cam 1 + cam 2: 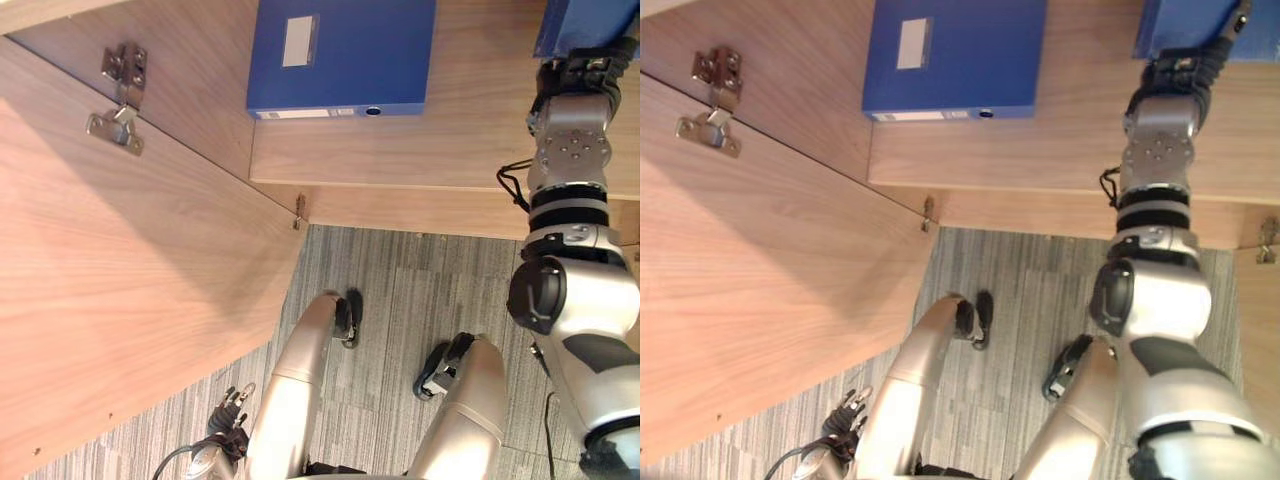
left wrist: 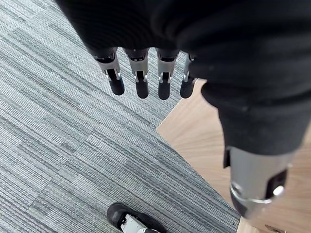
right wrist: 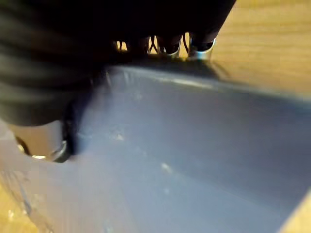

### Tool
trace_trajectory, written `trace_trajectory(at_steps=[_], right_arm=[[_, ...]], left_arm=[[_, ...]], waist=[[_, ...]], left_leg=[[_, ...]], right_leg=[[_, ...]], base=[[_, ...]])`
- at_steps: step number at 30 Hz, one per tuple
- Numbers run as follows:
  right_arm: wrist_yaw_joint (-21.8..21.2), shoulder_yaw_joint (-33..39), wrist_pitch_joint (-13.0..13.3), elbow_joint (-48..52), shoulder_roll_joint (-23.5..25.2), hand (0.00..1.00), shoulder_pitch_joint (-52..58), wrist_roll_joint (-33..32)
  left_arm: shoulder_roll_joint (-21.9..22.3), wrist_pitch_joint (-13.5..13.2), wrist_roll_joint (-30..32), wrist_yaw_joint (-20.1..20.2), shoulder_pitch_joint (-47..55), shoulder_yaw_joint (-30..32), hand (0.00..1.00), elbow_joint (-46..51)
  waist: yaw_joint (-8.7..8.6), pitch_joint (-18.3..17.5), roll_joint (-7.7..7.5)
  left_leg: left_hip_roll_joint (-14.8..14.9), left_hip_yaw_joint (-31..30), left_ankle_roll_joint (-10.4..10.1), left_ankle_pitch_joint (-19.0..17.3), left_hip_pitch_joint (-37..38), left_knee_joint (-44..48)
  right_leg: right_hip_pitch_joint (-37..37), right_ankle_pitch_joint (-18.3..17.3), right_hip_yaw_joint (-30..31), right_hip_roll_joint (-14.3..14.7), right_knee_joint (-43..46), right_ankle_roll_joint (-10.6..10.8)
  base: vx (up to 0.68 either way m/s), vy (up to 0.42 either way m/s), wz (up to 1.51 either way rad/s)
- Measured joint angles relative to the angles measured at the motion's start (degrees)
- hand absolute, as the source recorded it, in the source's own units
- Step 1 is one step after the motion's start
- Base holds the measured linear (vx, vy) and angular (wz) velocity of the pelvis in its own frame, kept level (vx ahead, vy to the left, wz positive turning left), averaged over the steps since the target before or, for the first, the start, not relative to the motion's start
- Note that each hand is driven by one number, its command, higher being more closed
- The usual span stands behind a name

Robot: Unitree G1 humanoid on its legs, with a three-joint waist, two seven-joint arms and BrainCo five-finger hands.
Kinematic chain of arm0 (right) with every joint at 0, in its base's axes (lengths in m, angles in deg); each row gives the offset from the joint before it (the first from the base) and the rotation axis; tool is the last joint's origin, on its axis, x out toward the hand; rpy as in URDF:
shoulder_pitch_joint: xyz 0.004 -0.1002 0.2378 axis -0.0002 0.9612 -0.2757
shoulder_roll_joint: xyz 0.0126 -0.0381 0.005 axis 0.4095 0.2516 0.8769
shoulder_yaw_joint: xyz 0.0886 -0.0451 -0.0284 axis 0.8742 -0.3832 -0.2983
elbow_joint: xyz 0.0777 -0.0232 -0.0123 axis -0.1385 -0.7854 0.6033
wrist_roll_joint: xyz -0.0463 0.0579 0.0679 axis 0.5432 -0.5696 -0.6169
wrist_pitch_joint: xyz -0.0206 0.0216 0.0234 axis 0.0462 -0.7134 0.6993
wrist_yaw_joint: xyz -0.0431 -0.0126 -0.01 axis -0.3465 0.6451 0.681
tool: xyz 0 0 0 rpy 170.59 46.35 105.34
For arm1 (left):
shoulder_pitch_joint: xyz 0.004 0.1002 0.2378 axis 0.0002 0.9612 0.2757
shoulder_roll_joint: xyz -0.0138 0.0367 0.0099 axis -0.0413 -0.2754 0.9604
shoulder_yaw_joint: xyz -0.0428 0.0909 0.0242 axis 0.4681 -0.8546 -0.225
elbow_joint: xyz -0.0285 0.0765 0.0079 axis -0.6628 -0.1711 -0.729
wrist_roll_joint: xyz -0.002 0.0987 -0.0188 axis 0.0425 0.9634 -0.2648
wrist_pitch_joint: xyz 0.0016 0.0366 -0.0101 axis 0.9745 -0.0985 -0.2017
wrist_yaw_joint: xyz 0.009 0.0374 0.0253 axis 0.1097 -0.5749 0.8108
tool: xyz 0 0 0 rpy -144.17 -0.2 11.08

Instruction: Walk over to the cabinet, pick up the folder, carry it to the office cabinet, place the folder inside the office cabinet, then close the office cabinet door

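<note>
- Risk 1: the blue hard-cover folder (image 1: 585, 22) could slip or tip on release. The right hand (image 1: 583, 72) is round one edge of it only. If let go w/o its base settled on the light wood shelf (image 1: 420, 150), it could drop to the grey striped carpet (image 1: 400, 290).
- Risk 2: if the folder is left too near the shelf's front edge, the pale wood cabinet door (image 1: 130, 300) w/ metal hinge (image 1: 120, 95) won't shut, or knocks it.
- Risk 3: the right arm is inside the cabinet opening, so a door swung before the arm is out would hit it.
- Risk 4: a sideways shove could bump the second blue folder w/ white label (image 1: 340, 55), lying flat on the same shelf. The two are apart now, so low odds.
- Task's thing: the folder is in the right hand, at the cabinet's right part, above the shelf. Can't tell if it touches the wood yet.
- Right arm: stretched nearly straight fwd into the cabinet, wrist in line w/ forearm. Fingers (image 3: 170, 46) are hooked over the folder's far edge and the thumb (image 3: 41, 138) is on the near side, but the hand is opening.
- Left arm: hangs down by the side, left hand (image 2: 141, 82) low over the carpet near the door's corner. Fingers are straight, side by side, holding nothing.
- Step, imo: placing the folder. Door closing not yet begun; the door is wide open.
</note>
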Motion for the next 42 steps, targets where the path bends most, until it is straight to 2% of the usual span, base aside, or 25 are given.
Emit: trace_trajectory(at_steps=[6, 13, 21, 25, 28, 31, 38, 42], right_arm=[[0.0, -4.6, -3.7, -1.6, -1.4, 0.00, -1.1, 2.0], [-0.1, -4.9, -3.8, -2.8, -0.5, 0.00, -1.2, -0.3], [-0.3, -4.1, -4.3, -3.8, 4.1, 0.00, -0.6, 2.6], [-1.0, -4.2, -6.3, -4.2, 5.7, 0.00, 1.1, 8.5], [-2.7, -4.5, -8.7, -6.2, 5.8, 0.00, 2.4, 16.9], [-6.4, -6.3, -11.2, -6.6, 4.8, 0.00, 3.9, 26.7], [-11.1, -8.0, -12.5, -7.8, 2.9, 0.00, 5.7, 36.3], [-15.9, -8.4, -12.7, -8.0, 2.4, 0.00, 7.1, 43.0]], left_arm=[[-0.1, 0.0, 0.0, -0.1, -0.4, -0.2, 0.00, -0.1], [0.3, 0.3, 0.6, -1.1, -1.6, 0.3, 0.00, -0.7], [0.3, 0.4, 3.2, -1.1, -2.4, 0.9, 0.00, -2.5], [0.5, 0.4, 3.9, -1.2, -2.7, 1.5, 0.00, -2.9], [0.4, 0.3, 4.9, -1.1, -3.4, 1.6, 0.00, -3.8], [0.3, 0.3, 5.4, -1.1, -3.6, 1.6, 0.00, -4.0], [-0.1, 0.1, 5.8, -0.6, -3.9, 1.4, 0.00, -5.0], [-0.3, 0.0, 7.7, 0.0, -5.1, 1.3, 0.00, -6.3]], waist=[[0.08, -0.1, 0.09], [0.09, 0.0, 0.14], [-0.78, 0.0, 0.15], [-0.69, 0.0, 0.15], [-0.65, 0.0, 0.15], [-0.91, 0.0, 0.15], [-1.21, 0.0, 0.13], [-1.40, -0.1, 0.08]], left_leg=[[0.4, 0.0, 0.3, 0.4, -0.7, -0.1], [0.8, 0.0, 0.4, 0.6, -0.4, -0.4], [1.1, 0.5, 0.1, 0.8, 2.7, -2.4], [1.3, 0.8, 0.1, 0.8, 3.8, -3.2], [1.5, 1.1, 0.1, 0.8, 4.7, -3.6], [1.5, 1.2, 0.1, 0.8, 5.1, -4.0], [2.2, 1.5, 0.1, 0.8, 6.3, -4.6], [2.7, 1.7, 0.1, 0.8, 6.8, -5.1]], right_leg=[[-0.9, 0.1, 0.0, 0.3, 0.1, -0.1], [-0.7, 0.1, 0.0, 0.9, -0.3, -0.2], [1.6, 0.4, 0.0, 1.2, -2.0, -0.6], [2.5, 0.5, 0.0, 1.5, -2.9, -0.5], [3.5, 0.6, 0.0, 1.6, -3.6, -0.5], [3.8, 0.7, 0.0, 1.6, -3.9, -0.5], [4.7, 1.3, 0.0, 2.3, -5.1, -0.4], [5.0, 1.8, 0.1, 2.9, -5.7, -0.4]], base=[[0.02, -0.048, -0.01], [0.04, -0.040, -0.03], [0.02, -0.047, -0.05], [0.03, -0.031, -0.03], [0.02, -0.019, -0.03], [0.00, 0.000, 0.00], [0.01, -0.018, -0.06], [0.00, -0.018, -0.08]])
